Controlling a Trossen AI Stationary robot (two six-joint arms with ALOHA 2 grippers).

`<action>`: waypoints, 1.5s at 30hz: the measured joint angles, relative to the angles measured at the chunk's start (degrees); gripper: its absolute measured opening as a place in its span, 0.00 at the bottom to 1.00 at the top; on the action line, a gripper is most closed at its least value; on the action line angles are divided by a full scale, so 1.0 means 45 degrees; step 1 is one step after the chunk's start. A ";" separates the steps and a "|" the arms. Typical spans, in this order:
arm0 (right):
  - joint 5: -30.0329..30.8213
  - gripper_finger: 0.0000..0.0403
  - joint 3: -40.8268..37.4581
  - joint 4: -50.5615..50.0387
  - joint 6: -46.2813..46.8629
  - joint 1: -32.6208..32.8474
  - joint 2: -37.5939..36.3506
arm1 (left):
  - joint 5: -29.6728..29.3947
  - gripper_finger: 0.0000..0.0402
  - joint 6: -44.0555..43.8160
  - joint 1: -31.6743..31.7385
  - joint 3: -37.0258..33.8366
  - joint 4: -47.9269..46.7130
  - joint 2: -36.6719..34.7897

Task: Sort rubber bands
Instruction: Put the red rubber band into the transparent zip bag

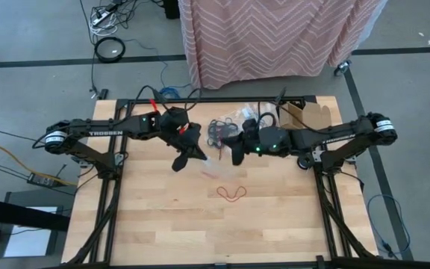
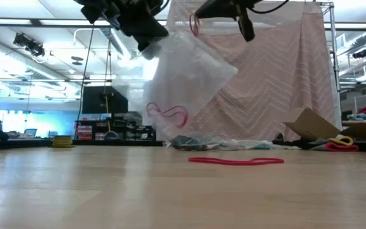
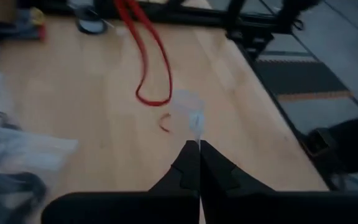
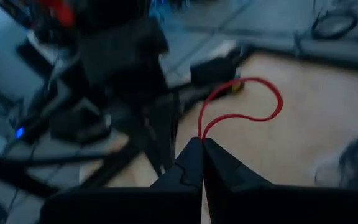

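Observation:
A clear plastic bag [image 2: 186,79] hangs over the table's middle with red rubber bands [image 2: 169,115] inside it near its lower edge. My left gripper [image 3: 199,145] is shut on the bag's top. Beside it, a little higher, my right gripper [image 4: 201,142] is shut on a single red rubber band [image 4: 244,102]. Another red rubber band [image 1: 231,193] lies flat on the table, nearer the front. More rubber bands, dark ones, lie heaped with clear bags [image 1: 225,128] at the table's far edge. My left gripper pinches the bag's upper edge [image 3: 194,121] between its two shut fingers, coming in from the table's left and slanting down. The bag hangs below the fingers, slack and clear of the table. My right gripper pinches the red rubber band at one spot of its loop [image 4: 201,134] between its fingertips, coming in from the table's right, nearly level. The band is lifted clear of the table; the rest of the loop is free beyond the fingertips.
An open cardboard box [image 1: 306,114] stands at the far right corner. Cables [image 1: 163,93] run along the far edge. A patterned pink cloth [image 1: 275,37] hangs behind the table. The near half of the tabletop [image 1: 200,232] holds only the loose red band.

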 joint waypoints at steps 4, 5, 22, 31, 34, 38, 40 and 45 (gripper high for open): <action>0.0669 0.00 0.0005 0.1195 -0.0436 -0.0250 0.0102 | -0.1155 0.00 -0.0678 0.0000 0.0000 0.0942 0.0000; 0.0778 0.00 0.0005 0.1333 -0.0536 -0.0313 0.0102 | -0.1545 0.00 -0.0792 0.0000 0.0000 0.1201 0.0000; 0.1607 0.00 0.0633 0.1613 -0.1831 -0.1405 -0.0104 | -0.5371 0.00 -0.1148 0.0005 0.0000 0.1780 0.0000; 0.1560 0.00 0.2118 -0.0852 -0.2815 -0.1767 -0.0112 | -0.6007 0.00 -0.1189 0.0005 0.0000 0.2167 0.0000; 0.1557 0.00 0.2118 -0.1386 -0.2739 -0.1762 -0.0107 | -0.6007 0.00 -0.1387 0.0005 0.0000 0.2505 0.0000; 0.1560 0.00 0.2118 -0.2081 -0.2428 -0.1762 -0.0107 | -0.6004 0.00 -0.1437 0.0002 0.0000 0.2792 0.0000; 0.1560 0.00 0.2118 -0.2213 -0.2374 -0.1762 -0.0107 | -0.6007 0.00 -0.1442 0.0005 0.0000 0.2864 0.0000; 0.1604 0.00 0.2118 -0.2704 -0.2279 -0.1762 -0.0107 | -0.5992 0.00 -0.1449 0.0005 0.0000 0.3004 0.0000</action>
